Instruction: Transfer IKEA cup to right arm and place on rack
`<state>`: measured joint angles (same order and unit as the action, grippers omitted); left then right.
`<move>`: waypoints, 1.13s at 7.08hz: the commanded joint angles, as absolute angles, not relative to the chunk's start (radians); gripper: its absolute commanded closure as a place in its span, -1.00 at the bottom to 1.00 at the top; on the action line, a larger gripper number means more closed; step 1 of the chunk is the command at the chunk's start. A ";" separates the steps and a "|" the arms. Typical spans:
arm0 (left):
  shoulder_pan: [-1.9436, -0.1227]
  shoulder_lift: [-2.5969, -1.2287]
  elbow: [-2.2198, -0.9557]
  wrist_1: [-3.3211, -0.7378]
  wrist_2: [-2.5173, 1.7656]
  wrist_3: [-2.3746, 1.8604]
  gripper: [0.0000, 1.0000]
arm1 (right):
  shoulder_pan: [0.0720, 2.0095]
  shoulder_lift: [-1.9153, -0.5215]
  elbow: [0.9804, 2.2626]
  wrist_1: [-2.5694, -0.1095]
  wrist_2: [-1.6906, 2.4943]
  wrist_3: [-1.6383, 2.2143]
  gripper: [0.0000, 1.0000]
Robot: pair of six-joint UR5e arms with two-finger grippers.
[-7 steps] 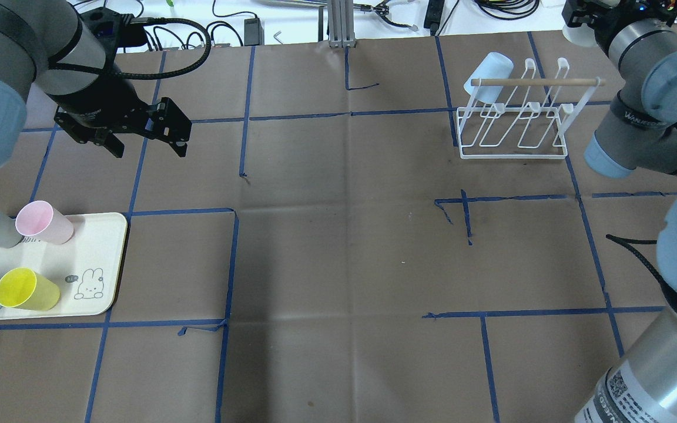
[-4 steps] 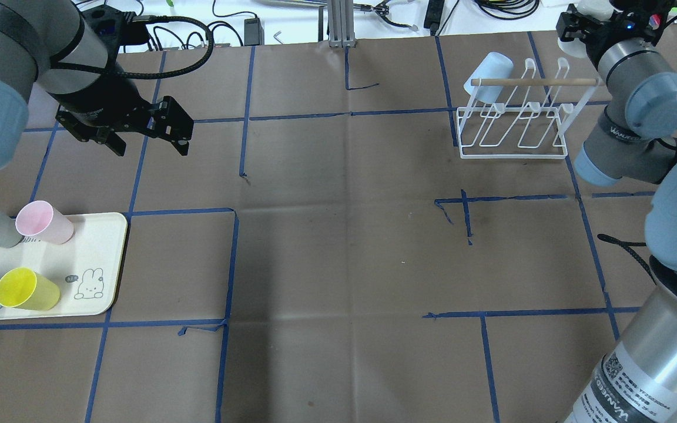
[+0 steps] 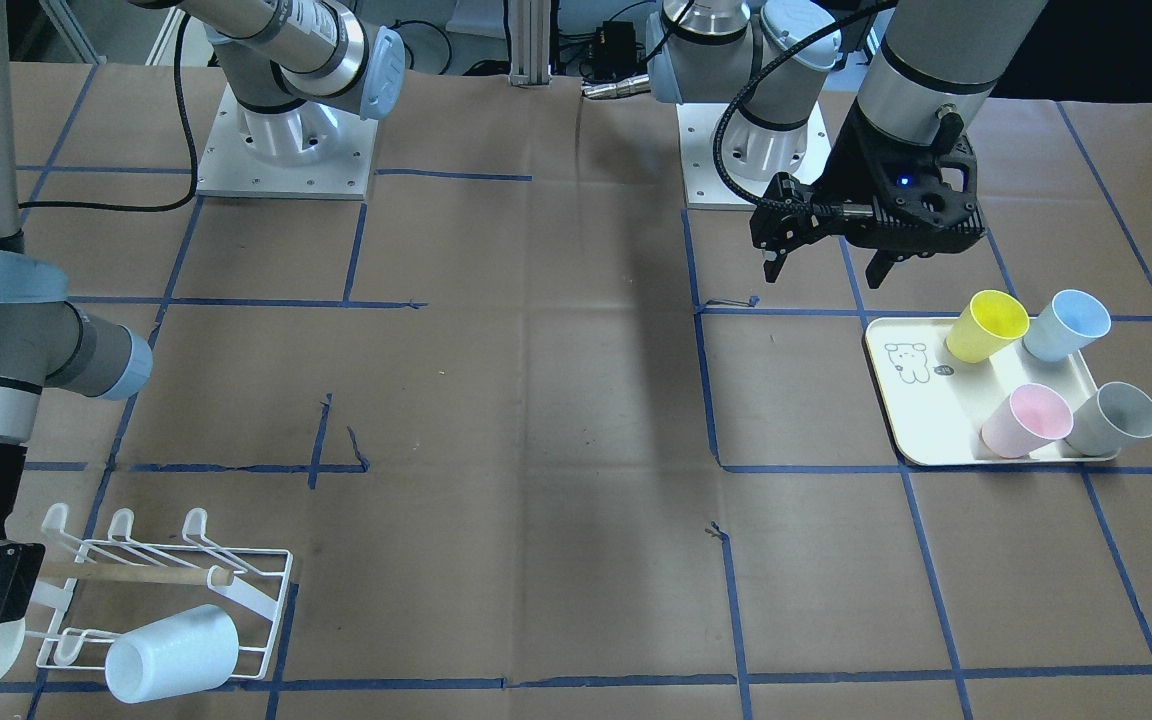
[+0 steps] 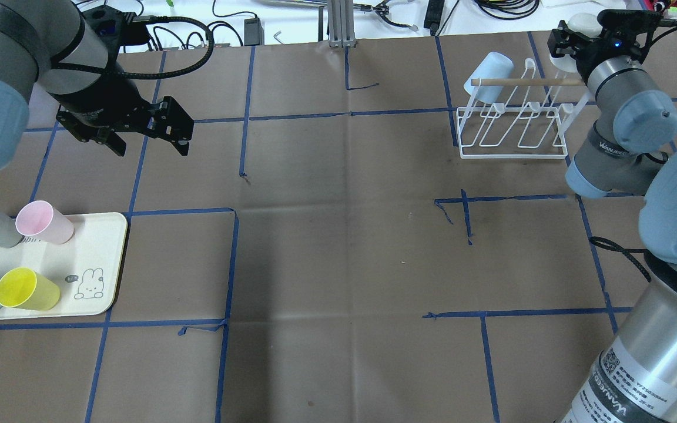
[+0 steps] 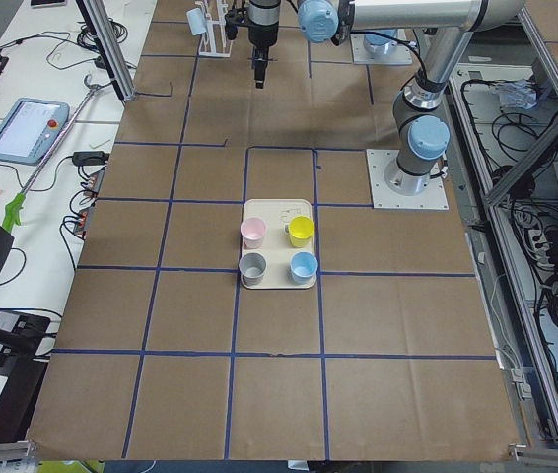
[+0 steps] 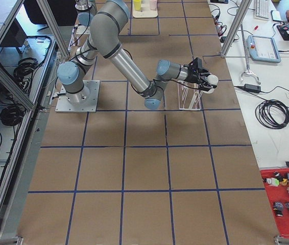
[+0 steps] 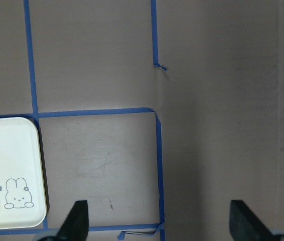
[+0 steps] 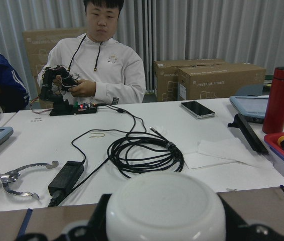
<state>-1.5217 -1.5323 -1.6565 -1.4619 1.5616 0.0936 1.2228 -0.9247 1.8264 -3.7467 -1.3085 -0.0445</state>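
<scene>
Right gripper (image 4: 578, 30) is shut on a white cup (image 8: 164, 211), fingers clamped either side of it, out at the far-right corner of the tabletop, approx. at the far edge. Gripper points level, away from the robot twd the operators' side. The wrist view shows only a rounded white end, so I can't say for sure which way the cup's long axis runs. Rack (image 4: 512, 155) stands just inside that same corner, dowel (image 4: 526, 82) running left-right across it. Key relation: rack lies just beside the gripper, to its left & a bit back twd the robot, w/ the right-end prongs (image 4: 562, 61) nearest and bare. A pale blue cup (image 4: 489, 71) hangs at the rack's far-left end. So the next move, as I judge it, is short: shift left/back, tip the cup mouth-down over a free prong w/o clipping the dowel end. Right arm (image 4: 638, 111) is much the nearer. Left gripper (image 4: 150, 147) hangs wide open & empty nr the left edge, well apart, tray (image 4: 94, 235) off to one side of it.
</scene>
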 commanded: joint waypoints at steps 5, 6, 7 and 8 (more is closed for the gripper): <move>-1.522 -1.534 -1.655 -1.462 1.562 0.094 -0.99 | 1.223 -0.937 1.824 -3.728 -1.324 -0.038 -1.00; -1.522 -1.532 -1.655 -1.462 1.562 0.094 -0.99 | 1.226 -0.960 1.824 -3.726 -1.316 -0.034 -1.00; -1.522 -1.534 -1.655 -1.460 1.562 0.094 -0.99 | 1.227 -1.010 1.819 -3.723 -1.315 -0.035 -1.00; -1.522 -1.535 -1.657 -1.460 1.562 0.094 -0.99 | 1.230 -1.052 1.819 -3.662 -1.313 -0.038 -1.00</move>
<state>-1.5217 -1.5339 -1.6553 -1.4609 1.5616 0.0936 1.2271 -1.0008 1.8211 -3.7087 -1.3158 -0.0363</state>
